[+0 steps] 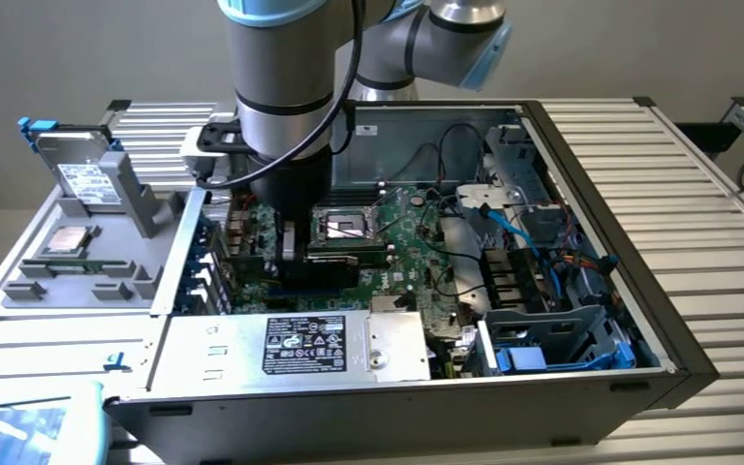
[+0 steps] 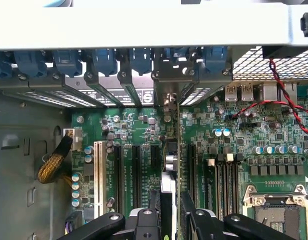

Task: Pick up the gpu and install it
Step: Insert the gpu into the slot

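Observation:
The gpu (image 2: 169,161) is seen edge-on in the wrist view, a thin upright card with its silver end bracket (image 2: 166,98) at the case's rear slot openings. My gripper (image 2: 170,202) is shut on it, a black finger (image 2: 155,207) on each side. The card stands over a black expansion slot of the green motherboard (image 2: 274,130), between neighbouring slots; whether it is seated I cannot tell. In the exterior view the gripper (image 1: 294,242) is low inside the open computer case (image 1: 631,320), over the motherboard (image 1: 411,247), beside the CPU socket (image 1: 346,225).
A white PCI slot (image 2: 98,170) and a yellow braided cable (image 2: 54,162) lie beside the card. Blue bracket clips (image 2: 104,60) line the rear wall. Red and black wires (image 2: 284,95) cross the board. The power supply (image 1: 303,344) takes up the case's near left part in the exterior view; a silver hard drive (image 1: 88,179) stands outside it.

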Tool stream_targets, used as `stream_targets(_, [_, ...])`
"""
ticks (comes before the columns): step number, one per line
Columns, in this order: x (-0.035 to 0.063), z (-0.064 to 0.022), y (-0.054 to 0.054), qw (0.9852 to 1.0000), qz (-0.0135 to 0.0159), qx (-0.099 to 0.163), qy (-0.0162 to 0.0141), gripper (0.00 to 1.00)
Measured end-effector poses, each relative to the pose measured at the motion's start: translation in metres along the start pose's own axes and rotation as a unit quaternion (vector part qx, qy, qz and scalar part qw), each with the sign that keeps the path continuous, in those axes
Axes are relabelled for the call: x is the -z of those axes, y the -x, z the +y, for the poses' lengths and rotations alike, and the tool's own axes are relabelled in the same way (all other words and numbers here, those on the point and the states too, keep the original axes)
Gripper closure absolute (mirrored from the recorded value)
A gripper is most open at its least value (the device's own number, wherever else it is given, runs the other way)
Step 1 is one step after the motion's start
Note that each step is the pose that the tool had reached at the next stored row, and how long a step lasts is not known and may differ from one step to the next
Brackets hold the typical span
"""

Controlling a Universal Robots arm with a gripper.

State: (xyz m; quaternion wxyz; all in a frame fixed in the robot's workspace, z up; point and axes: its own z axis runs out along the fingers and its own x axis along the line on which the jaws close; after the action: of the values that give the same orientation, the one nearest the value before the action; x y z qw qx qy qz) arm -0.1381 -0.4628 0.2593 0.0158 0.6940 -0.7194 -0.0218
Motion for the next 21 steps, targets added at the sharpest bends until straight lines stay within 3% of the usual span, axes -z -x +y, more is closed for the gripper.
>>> stream_targets(21, [-0.0001, 0.0, 0.0002, 1.0, 0.0003, 0.001, 0.0002, 0.73])
